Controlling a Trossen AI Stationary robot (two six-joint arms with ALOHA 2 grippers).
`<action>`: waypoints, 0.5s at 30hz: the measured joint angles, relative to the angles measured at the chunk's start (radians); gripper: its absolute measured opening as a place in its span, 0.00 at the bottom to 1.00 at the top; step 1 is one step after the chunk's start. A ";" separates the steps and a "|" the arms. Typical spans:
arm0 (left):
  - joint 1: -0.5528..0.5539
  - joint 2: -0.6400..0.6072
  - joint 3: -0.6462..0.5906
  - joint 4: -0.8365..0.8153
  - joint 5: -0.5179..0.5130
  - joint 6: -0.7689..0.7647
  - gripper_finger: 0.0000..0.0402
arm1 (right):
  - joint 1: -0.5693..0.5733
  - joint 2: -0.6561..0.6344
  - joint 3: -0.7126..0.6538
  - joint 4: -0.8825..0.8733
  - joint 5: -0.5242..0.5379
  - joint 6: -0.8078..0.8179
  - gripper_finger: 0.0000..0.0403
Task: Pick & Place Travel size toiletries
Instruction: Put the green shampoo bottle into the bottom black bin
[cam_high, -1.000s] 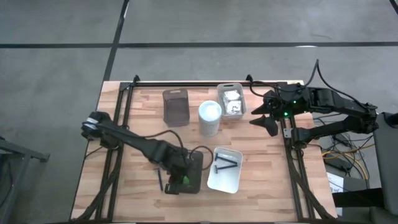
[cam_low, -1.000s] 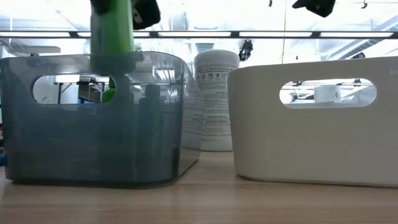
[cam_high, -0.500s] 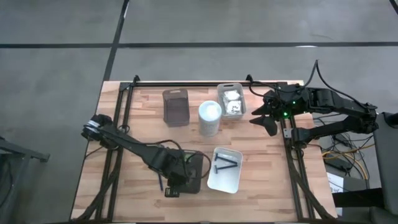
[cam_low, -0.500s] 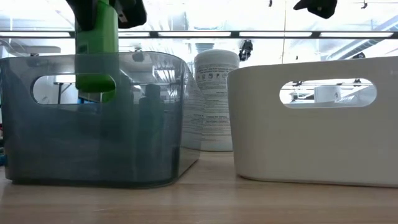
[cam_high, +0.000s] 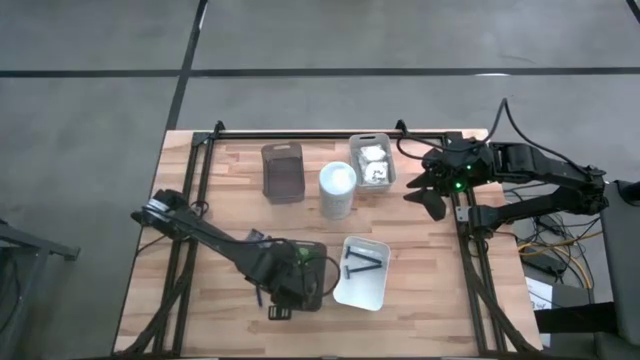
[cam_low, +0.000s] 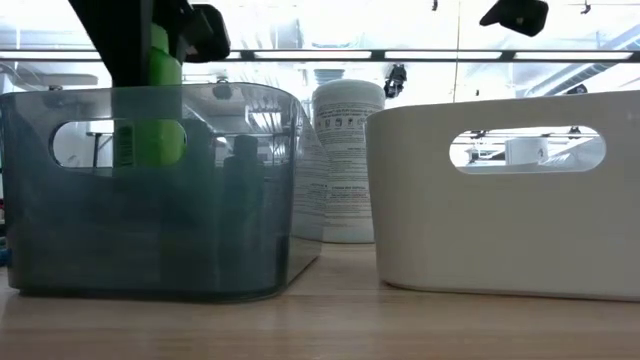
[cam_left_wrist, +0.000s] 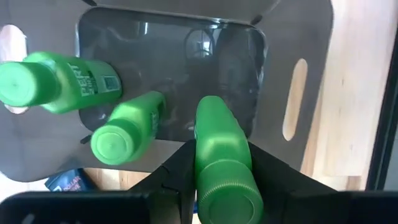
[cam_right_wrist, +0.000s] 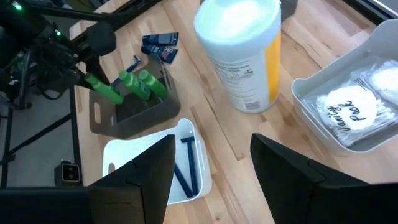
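Green bottle: bright, capped, upright; we note left gripper clamped on it, now lower inside grey tray. Right gripper parted, empty.

A pale wood-plank worktop is seen. The green bottles are of smooth, glossy plastic; the smoky grey tray is translucent plastic, the white tray matt.
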 joint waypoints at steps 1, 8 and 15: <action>0.000 0.003 0.000 0.001 -0.002 0.000 0.29 | 0.000 0.000 -0.003 -0.001 0.000 0.000 0.51; 0.001 0.041 -0.004 0.008 0.006 0.002 0.29 | 0.000 0.000 -0.030 -0.001 0.000 0.006 0.53; 0.002 0.053 -0.015 0.010 0.013 0.002 0.29 | 0.000 -0.001 -0.047 0.001 0.000 0.026 0.52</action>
